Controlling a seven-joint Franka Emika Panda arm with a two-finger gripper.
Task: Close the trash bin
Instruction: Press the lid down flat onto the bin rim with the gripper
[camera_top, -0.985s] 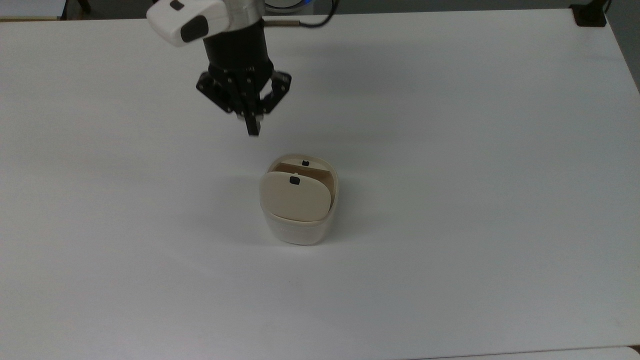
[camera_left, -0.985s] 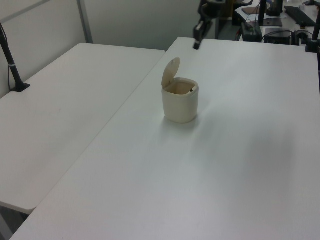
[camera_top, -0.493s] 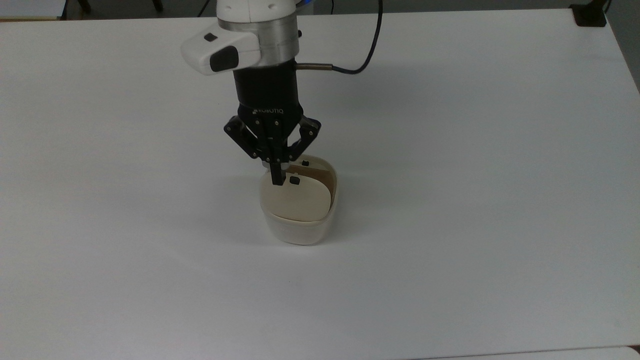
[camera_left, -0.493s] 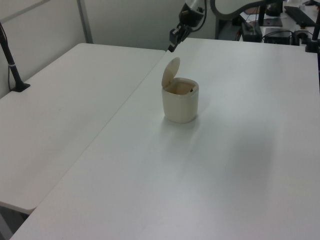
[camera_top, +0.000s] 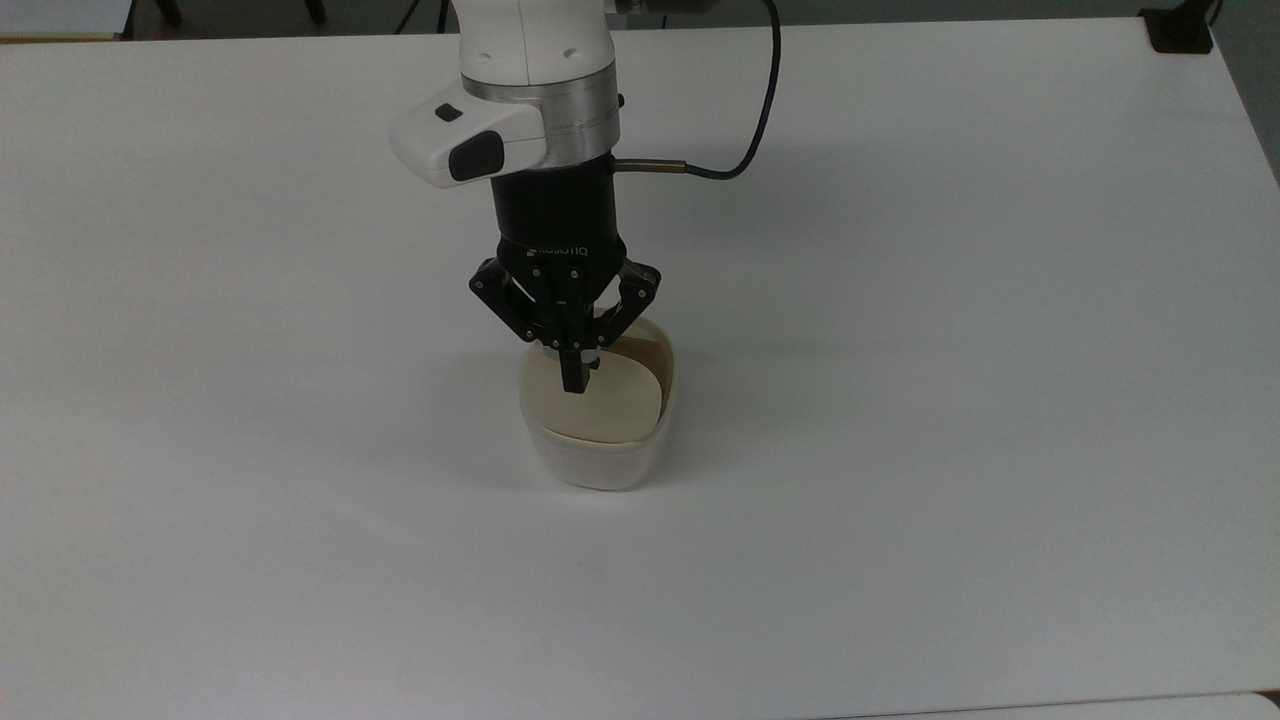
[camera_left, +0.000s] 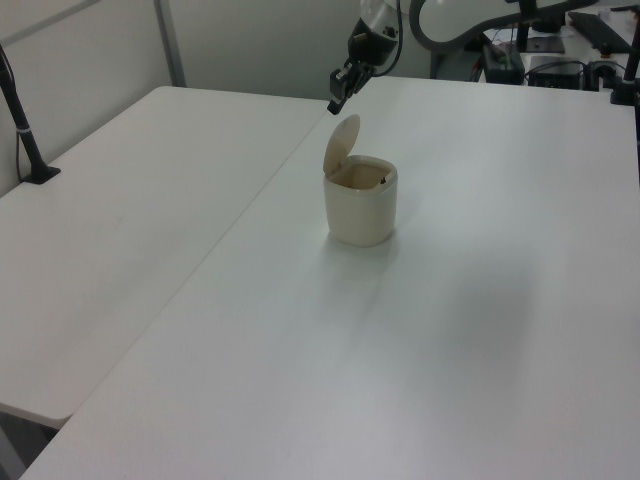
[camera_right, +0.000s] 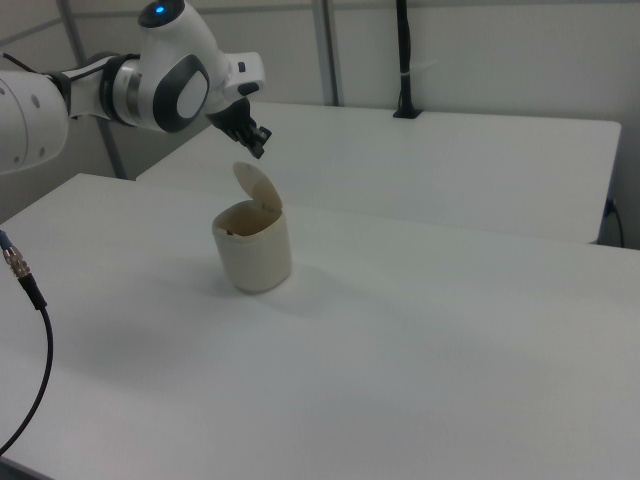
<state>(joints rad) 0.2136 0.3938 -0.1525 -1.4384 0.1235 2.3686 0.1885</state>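
Hovering just above the raised lid (camera_left: 343, 139) of the trash bin (camera_left: 361, 205) mid-surface (camera_top: 900, 400), the gripper (camera_top: 573, 382) has its fingers pinched together, holding nothing. Lid sits right below the tips, so pushing down should swing it shut.

White table (camera_top: 950, 400) with a matte top. A second white table (camera_left: 120, 230) adjoins it along a straight seam on the left view's left, carrying a black clamp-mounted post (camera_left: 22, 130) near its far edge. A black cable (camera_right: 25, 330) with a metal connector hangs at the right view's left; monitors and equipment (camera_left: 560, 50) stand in the left view's background.
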